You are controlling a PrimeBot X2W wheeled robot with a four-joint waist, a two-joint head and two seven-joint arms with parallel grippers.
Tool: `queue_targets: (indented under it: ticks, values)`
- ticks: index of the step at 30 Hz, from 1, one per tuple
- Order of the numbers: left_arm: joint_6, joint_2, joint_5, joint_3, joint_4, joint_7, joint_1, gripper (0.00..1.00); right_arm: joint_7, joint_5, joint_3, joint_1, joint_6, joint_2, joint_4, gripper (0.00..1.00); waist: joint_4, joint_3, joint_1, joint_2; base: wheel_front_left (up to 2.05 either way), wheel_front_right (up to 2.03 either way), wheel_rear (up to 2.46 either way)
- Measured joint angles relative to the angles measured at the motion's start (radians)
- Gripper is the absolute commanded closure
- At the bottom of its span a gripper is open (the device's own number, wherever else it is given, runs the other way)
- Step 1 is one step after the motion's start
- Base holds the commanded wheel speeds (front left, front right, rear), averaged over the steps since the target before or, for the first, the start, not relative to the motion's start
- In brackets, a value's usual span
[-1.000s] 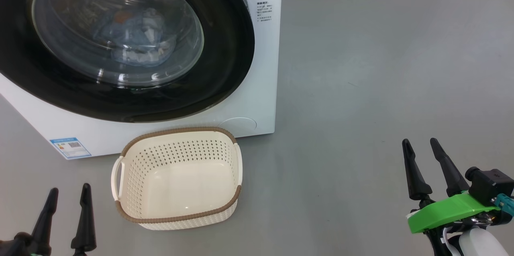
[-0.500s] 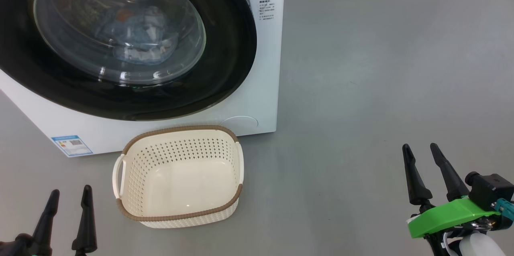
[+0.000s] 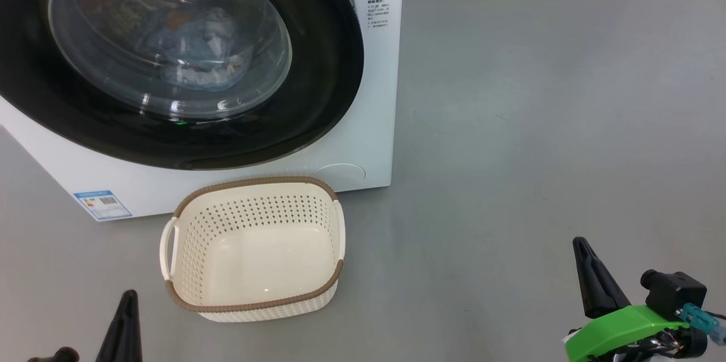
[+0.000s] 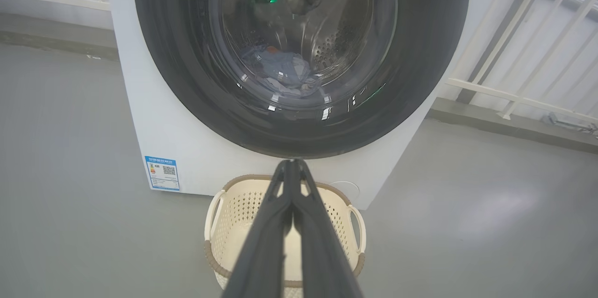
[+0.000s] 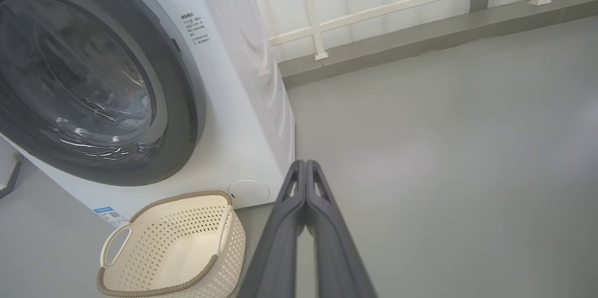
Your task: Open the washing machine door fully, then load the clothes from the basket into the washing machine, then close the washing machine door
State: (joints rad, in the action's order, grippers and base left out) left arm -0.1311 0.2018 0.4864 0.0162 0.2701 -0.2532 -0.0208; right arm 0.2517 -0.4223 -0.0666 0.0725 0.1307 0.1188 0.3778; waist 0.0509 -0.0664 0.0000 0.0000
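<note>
Left claw (image 4: 292,165): both dark fingers pressed together at the tips, nothing between them; free in the air above the floor.
Blue label sticker (image 3: 102,205): ahead of the left claw and to its left, low on the white front panel.
Washing machine door (image 3: 323,95): shut flat against the machine front; ahead of the left claw, beyond its tips and higher.
Clothes (image 3: 193,55): light-blue bundle with an orange patch, lying in the drum behind the glass porthole; well apart from both claws.
Basket (image 3: 255,181): on the floor just before the machine, straight ahead of the left claw and below its tips; pale bottom bare.
Washing machine (image 3: 368,140): ahead and left of the right claw.
Floor (image 3: 539,123): grey, smooth, under both claws.
Right claw (image 5: 306,163): fingers closed on each other, gripping nothing; basket ahead to its left, apart from it.
</note>
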Motion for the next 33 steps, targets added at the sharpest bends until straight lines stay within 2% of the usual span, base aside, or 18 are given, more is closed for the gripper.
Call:
queue_targets:
  ticks: [33]
  values:
    - [0.008,-0.04,0.297,-0.023,0.0,0.098,0.003,1.0,-0.094,-0.32,0.044,-0.002,0.0,-0.018,-0.021,1.0,-0.014,0.019,0.0001,0.0,0.0,0.0,0.0]
